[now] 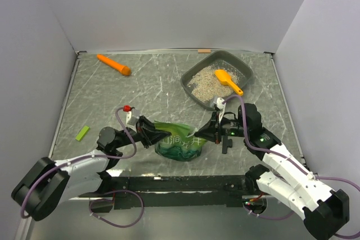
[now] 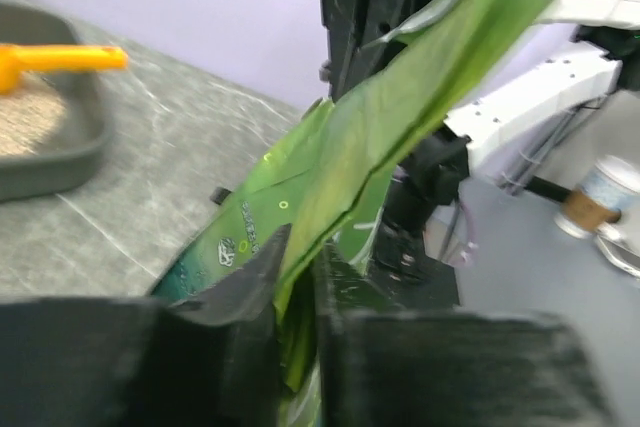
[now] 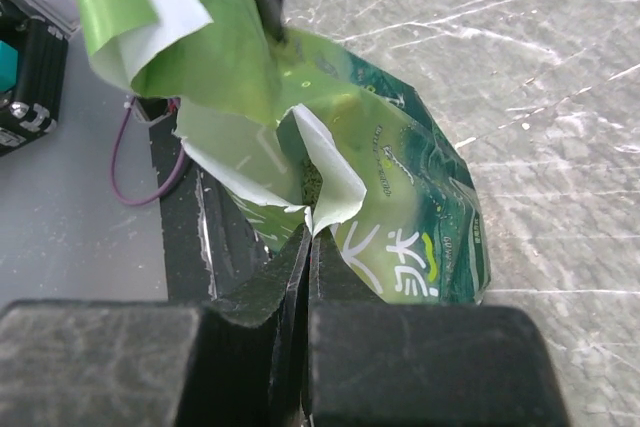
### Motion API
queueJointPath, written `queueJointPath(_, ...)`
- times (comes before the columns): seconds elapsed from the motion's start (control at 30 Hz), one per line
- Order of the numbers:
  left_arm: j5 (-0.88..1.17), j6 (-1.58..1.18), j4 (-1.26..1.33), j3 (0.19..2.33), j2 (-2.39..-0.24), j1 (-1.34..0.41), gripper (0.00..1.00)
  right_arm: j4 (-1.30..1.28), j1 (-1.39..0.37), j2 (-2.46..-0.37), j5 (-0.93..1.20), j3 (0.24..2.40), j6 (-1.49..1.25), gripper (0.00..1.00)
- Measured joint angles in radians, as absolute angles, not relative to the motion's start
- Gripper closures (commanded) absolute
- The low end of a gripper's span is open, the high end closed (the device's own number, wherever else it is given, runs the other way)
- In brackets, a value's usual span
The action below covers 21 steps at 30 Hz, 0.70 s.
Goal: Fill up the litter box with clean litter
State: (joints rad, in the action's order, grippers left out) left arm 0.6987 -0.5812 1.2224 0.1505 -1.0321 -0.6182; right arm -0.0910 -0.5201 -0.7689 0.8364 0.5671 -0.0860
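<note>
Nearest us, the left gripper (image 2: 300,277) and right gripper (image 3: 310,257) each pinch shut on opposite top edges of the glossy green plastic bag (image 1: 179,141), low centre of the overhead frame. We log the grey marbled table (image 1: 157,82) beneath. The dark grey rectangular plastic litter box (image 1: 236,63) sits upper right, apart from the bag. Pale beige-grey granular litter (image 1: 205,82) covers most of its floor, with a small orange plastic scoop (image 1: 228,81) resting on it.

Glossy plastic bag (image 1: 179,143) (litter box (image 1: 243,67) matt)
</note>
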Motion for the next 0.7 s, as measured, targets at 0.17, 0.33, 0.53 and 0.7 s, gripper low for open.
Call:
queueJointPath(0.17,0.772,-0.630,1.286,0.152,-1.087,-0.608,0.99,-0.099,-0.521,-0.756,0.836,0.564,-0.094,0.81)
queueJointPath(0.33,0.792,-0.622,1.258,0.152,-1.046,-0.607,0.99,-0.112,-0.521,-0.705,0.793,0.561,-0.119,0.45)
queueJointPath(0.53,0.721,-0.561,1.072,0.123,-0.841,-0.609,0.99,-0.043,-0.521,-0.555,0.677,0.491,-0.168,0.42)
queueJointPath(0.7,0.697,-0.557,1.032,0.115,-0.802,-0.610,0.99,0.050,-0.519,-0.406,0.595,0.345,-0.221,0.38)
